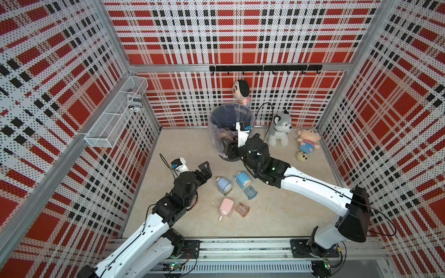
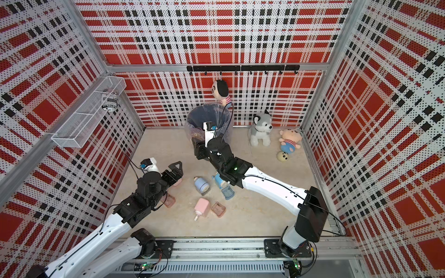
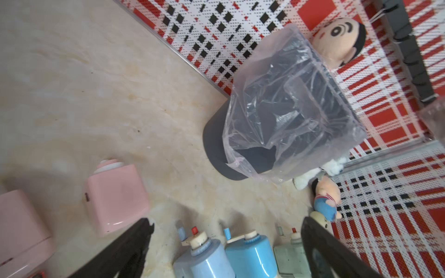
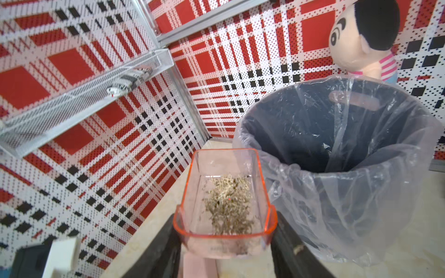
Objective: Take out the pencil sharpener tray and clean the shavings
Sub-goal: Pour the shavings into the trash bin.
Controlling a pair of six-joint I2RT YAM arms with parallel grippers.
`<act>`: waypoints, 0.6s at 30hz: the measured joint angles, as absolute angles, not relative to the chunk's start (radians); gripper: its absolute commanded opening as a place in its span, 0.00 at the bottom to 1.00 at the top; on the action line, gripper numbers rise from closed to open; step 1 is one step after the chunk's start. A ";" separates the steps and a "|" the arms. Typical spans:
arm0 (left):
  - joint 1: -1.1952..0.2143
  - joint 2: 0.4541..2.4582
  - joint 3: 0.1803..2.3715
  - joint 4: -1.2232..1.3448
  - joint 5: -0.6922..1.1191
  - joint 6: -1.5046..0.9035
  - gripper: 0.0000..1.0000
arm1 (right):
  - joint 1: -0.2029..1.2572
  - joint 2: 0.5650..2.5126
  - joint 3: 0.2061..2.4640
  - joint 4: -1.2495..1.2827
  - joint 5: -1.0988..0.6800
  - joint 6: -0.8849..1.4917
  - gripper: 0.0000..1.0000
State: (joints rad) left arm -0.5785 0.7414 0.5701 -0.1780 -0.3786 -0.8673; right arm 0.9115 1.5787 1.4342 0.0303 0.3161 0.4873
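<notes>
Risked spilling the shavings (image 4: 228, 204) onto the table (image 4: 149, 231) by tilting too early, with the tray (image 4: 190, 173) pinched by the right gripper (image 4: 226, 248) just beside the bin (image 4: 301, 134) rim, near the centre of both top views, and not yet over the opening; risked also snagging the loose liner (image 4: 313, 204). Had the right arm (image 1: 313, 186) stretched from lower right of a top view up to the bin, and the left gripper (image 1: 205, 171) spread, empty, left of centre near the blue sharpeners (image 1: 224, 185).
</notes>
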 measured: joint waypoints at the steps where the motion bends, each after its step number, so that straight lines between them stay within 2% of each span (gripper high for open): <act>1: -0.584 0.737 0.556 -0.151 -0.371 -0.860 0.98 | 0.897 1.591 1.461 0.016 0.308 0.515 0.51; 10: -0.598 0.739 0.493 -0.024 -0.323 -0.844 0.98 | 0.761 1.770 1.711 -0.080 0.131 0.838 0.46; 18: -0.599 0.684 0.493 -0.023 -0.327 -0.845 0.98 | 0.717 1.958 1.985 -0.233 0.042 1.106 0.49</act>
State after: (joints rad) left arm -0.5995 0.6838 0.4927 -0.0235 -0.3271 -0.8452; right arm 0.7166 1.9575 1.9850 -0.2329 0.0418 1.1061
